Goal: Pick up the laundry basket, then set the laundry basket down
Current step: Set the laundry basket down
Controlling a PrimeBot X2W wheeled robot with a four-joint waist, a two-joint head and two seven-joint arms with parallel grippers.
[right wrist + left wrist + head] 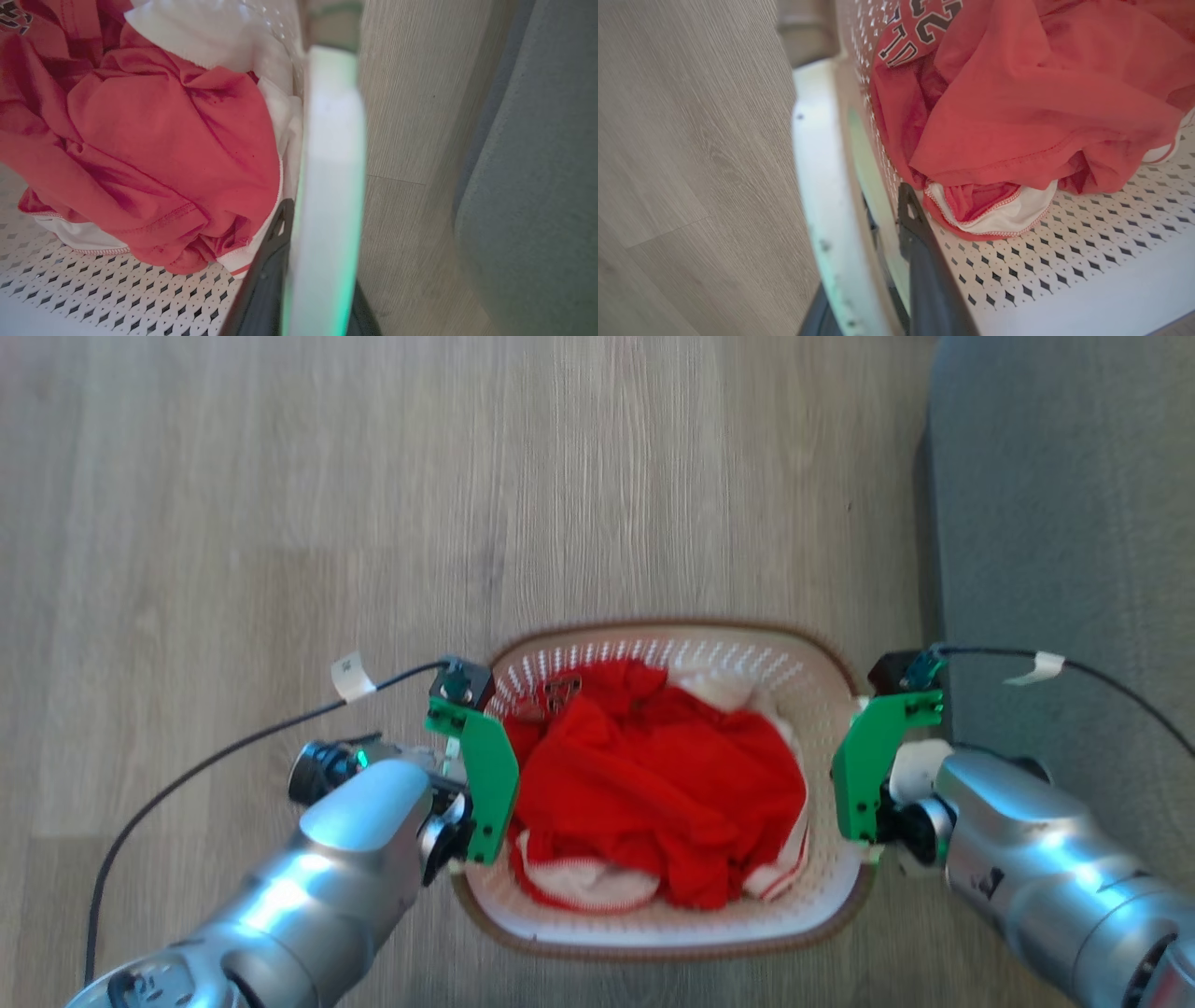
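Seen from the head, the laundry basket (653,933) sits between the two claws, its brown rim ringing white perforated walls. It is heaped with red clothing (653,784) trimmed in white. The left claw (474,817) is set over one short side of the basket and the right claw (864,793) over the opposite side. Each is topped by a green plate that hides its fingers from above. A thin black cable (233,737) with a white tag is seen trailing outward from the left claw.

What is hidden from the head is given by the wrist views. In the left wrist view one dark finger (924,261) lies inside against the perforated wall. The pale rim passes between it and the other finger outside, so this claw is clamped narrowly on the basket's side. Dark lettering on the red cloth is also shown here. In the right wrist view the same narrow hold is seen: one finger (268,270) inside, the rim pinched between the pair.

Whether the basket is lifted off the wooden floor (280,523) cannot be told.

Bare floor lies ahead of both claws and outward of the left one. Just outward of the right claw, the straight edge of a grey fabric surface (1064,523) runs near the basket's side.
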